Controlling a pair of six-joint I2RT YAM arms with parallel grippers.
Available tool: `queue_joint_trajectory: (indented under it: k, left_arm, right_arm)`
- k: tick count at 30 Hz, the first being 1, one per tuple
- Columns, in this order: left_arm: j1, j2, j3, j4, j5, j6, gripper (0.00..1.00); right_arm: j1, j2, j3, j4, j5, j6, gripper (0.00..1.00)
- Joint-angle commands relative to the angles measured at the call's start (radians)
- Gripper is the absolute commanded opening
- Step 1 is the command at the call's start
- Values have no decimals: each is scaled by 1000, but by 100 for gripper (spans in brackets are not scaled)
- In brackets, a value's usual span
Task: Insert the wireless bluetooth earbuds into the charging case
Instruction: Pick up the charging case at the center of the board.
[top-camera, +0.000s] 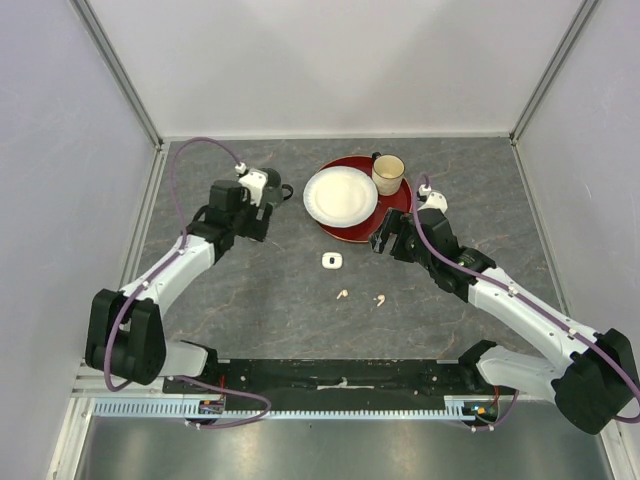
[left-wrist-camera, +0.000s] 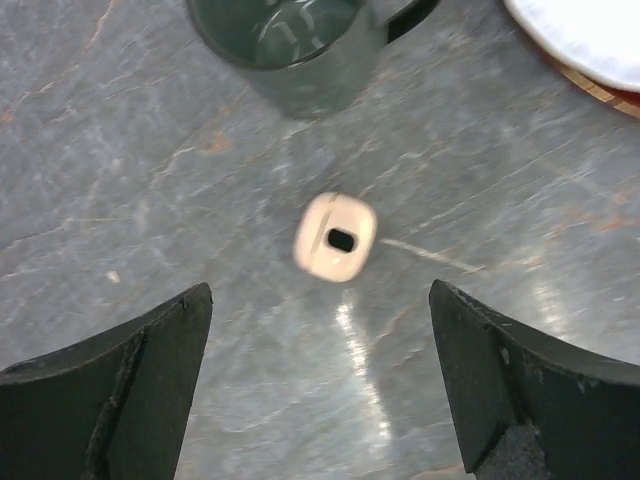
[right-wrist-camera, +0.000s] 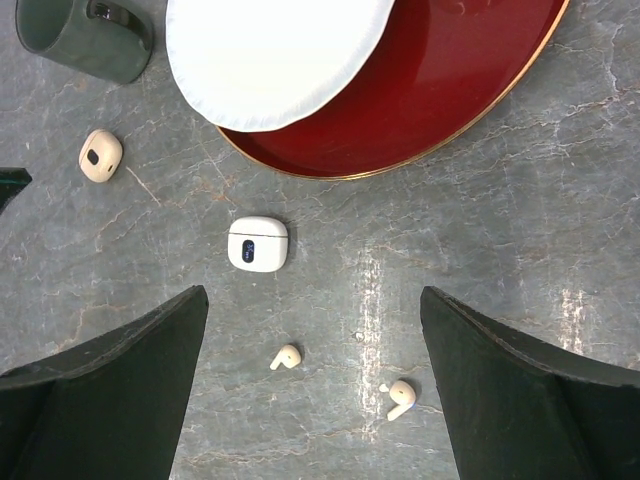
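Top view, earbuds: first earbud (top-camera: 342, 294) and second earbud (top-camera: 380, 299) lie loose on the worktop (top-camera: 250, 290), near each other, just in front of the white charging case (top-camera: 331, 261).
Top view, hands: left hand (top-camera: 278, 194) is left of the white plate (top-camera: 340, 195). Right hand (top-camera: 383, 240) is at the near rim of the red tray (top-camera: 400, 200). The finger gaps are too small to read here.
Left wrist view: the left hand is released, its fingers spread with nothing between them. A peach charging case (left-wrist-camera: 335, 237), blurred, lies ahead on the worktop, short of the dark green mug (left-wrist-camera: 290, 45). The top view does not show this case.
Right wrist view: the right hand is released and empty. Only this view shows both cases and both earbuds together. Whether either lid is up, I cannot tell.
Handling (judged): the earbuds are tiny, light, hard and slick, so they are likely to skid or flip under a pinch.
Where to hold (judged): across the rounded head, with the stem left free.
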Motion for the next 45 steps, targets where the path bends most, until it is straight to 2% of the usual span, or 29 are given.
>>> queue_joint_trajectory:
  k: [1,2,3,11,16,36,45]
  left_arm:
    - [145,29,57,-36,202,280,94]
    - [171,42,71,-85,330,317,94]
    - [191,57,89,-117,370,352,94]
    - [209,265,207,-194,493,460,91]
    - [213,358,261,-276,482,476,87]
    - [215,504,309,-220,421,455,83]
    - [215,520,310,-216,401,413,72]
  right_arm:
    - [-3,-23,-1,41,-11,-14,94]
    - [-3,-23,-1,39,-14,-14,94]
    - [-3,-23,-3,39,-16,-15,94]
    - [-3,-3,0,42,-28,-17,94]
    - [-4,1,0,44,-31,-15,94]
    - [-4,46,18,45,-45,-31,94]
    - [-6,44,22,45,-46,-31,94]
